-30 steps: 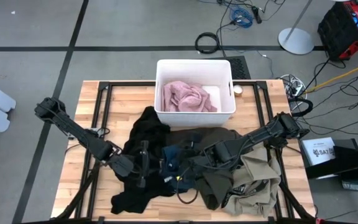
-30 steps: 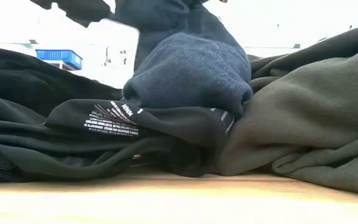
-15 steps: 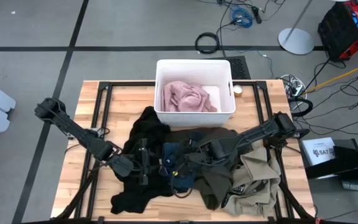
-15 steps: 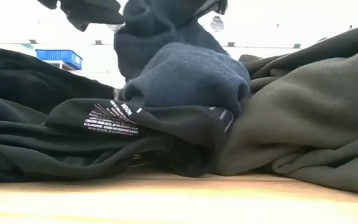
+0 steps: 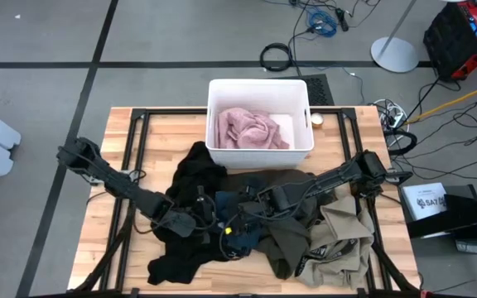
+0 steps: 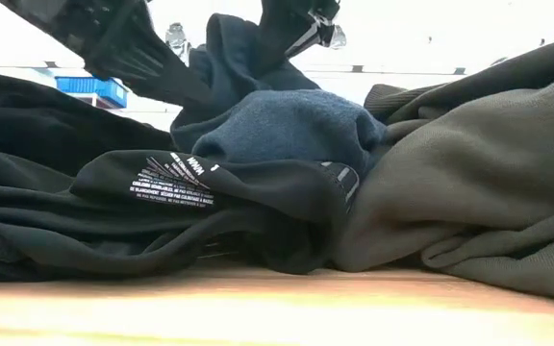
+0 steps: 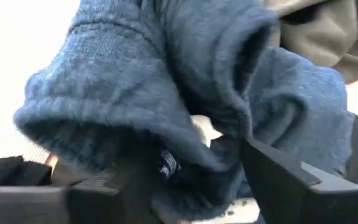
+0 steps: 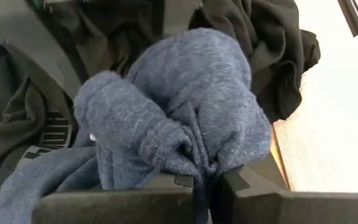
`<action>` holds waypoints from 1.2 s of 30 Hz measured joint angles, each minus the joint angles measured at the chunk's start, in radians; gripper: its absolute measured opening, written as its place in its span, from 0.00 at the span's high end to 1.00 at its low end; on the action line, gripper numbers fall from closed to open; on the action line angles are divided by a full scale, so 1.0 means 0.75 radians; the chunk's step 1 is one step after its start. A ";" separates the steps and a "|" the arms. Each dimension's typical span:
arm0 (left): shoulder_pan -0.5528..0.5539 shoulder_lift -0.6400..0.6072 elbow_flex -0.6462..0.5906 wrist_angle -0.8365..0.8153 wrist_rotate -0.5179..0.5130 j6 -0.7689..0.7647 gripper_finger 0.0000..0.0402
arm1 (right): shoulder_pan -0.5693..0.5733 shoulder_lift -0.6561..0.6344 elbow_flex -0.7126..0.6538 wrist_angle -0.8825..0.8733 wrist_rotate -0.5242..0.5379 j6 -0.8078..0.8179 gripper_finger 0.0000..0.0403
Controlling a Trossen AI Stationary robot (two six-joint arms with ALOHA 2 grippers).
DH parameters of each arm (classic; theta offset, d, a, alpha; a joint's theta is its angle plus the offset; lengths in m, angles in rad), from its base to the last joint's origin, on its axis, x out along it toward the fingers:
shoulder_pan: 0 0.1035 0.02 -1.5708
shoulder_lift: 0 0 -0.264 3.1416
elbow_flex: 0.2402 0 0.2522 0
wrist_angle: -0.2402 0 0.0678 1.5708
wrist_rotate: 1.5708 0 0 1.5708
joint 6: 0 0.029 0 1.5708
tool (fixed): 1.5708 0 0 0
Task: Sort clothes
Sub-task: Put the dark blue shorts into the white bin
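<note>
Since a second earlier the left gripper (image 5: 199, 217) had slid in toward the dark blue garment (image 5: 237, 217) and spread its fingers around a fold. Right gripper (image 5: 251, 204) was pinching the same garment's bunched cuff, fingers pressed together. It sat mid-table atop the black clothes (image 6: 85, 211), beside the olive one (image 6: 479, 183). Looked like soft, light knit: droops and stretches, so grab thick bunched folds.

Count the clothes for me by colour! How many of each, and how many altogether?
Pink: 1, the pink garment in the white bin.
Black: 1 that I can tell apart, the black garment; the dark pile may hide more.
Dark blue: 1, the blue garment.
Olive green: 1, the olive garment.
Tan: 1, the tan garment.
Total: 5 garments.
</note>
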 joint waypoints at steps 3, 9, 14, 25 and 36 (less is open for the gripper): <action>0.027 0.015 0.000 0.036 0.083 0.034 0.33 | -0.001 0.000 0.000 -0.001 -0.028 0.004 0.98; 0.035 0.015 0.000 0.198 0.252 0.147 0.27 | -0.001 0.000 0.000 -0.003 -0.025 0.026 0.98; 0.036 0.015 0.000 0.292 0.264 0.178 0.27 | -0.001 -0.001 0.000 0.000 -0.021 0.051 0.98; 0.040 0.015 0.000 0.210 0.082 0.082 0.27 | 0.000 -0.002 0.000 0.049 -0.068 0.122 0.98; 0.041 0.014 0.016 0.205 0.094 0.040 0.27 | 0.002 0.007 0.000 0.046 -0.139 0.161 0.98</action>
